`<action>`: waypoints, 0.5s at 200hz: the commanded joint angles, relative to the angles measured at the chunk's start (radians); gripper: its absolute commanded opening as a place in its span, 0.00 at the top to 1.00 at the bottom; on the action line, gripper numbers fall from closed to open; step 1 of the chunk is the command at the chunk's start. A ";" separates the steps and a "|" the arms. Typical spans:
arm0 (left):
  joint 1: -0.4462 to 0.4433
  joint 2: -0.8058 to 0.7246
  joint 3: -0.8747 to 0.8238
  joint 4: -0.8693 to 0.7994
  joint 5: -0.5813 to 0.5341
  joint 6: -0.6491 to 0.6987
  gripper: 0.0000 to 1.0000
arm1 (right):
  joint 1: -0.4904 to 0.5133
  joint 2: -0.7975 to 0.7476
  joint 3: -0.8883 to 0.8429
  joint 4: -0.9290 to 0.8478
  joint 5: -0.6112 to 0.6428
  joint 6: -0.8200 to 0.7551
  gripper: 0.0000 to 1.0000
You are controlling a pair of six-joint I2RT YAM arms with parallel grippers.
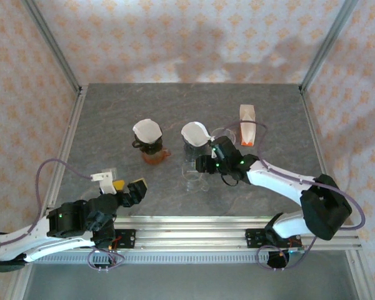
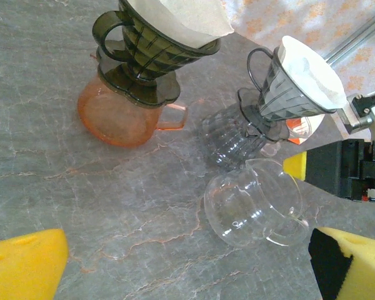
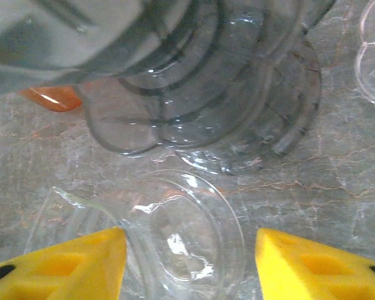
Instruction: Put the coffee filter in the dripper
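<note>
Two dark drippers stand mid-table, each with a white coffee filter in it. The left dripper [image 1: 149,145] [image 2: 156,47] with its filter [image 1: 147,129] sits on an orange server [image 2: 115,115]. The middle dripper [image 2: 281,94] with its filter [image 1: 195,132] [image 2: 309,69] sits on a ribbed clear server [image 3: 237,94]. A clear glass carafe [image 1: 195,181] [image 2: 256,200] [image 3: 175,237] stands upright in front. My right gripper [image 1: 202,167] [image 3: 189,236] straddles it, open, the left pad at the glass and the right pad apart. My left gripper [image 1: 128,187] [image 2: 187,269] is open, holding nothing.
A white and orange filter pack [image 1: 248,125] lies at the back right, with a clear glass piece [image 1: 228,134] beside it. Metal frame posts [image 1: 50,44] and patterned walls close in the table. A rail [image 1: 187,236] runs along the near edge.
</note>
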 commanded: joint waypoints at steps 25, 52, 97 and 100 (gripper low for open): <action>-0.005 0.002 -0.012 0.018 -0.015 -0.021 0.00 | 0.051 0.045 0.057 -0.111 0.097 -0.036 0.63; -0.005 -0.002 -0.008 0.003 -0.015 -0.023 0.00 | 0.073 0.045 0.068 -0.145 0.135 -0.043 0.74; -0.004 -0.016 -0.017 0.001 -0.018 -0.029 0.00 | 0.090 -0.003 0.046 -0.165 0.163 -0.019 0.89; -0.004 -0.017 -0.017 0.000 -0.019 -0.030 0.00 | 0.091 -0.008 0.044 -0.167 0.165 -0.018 0.91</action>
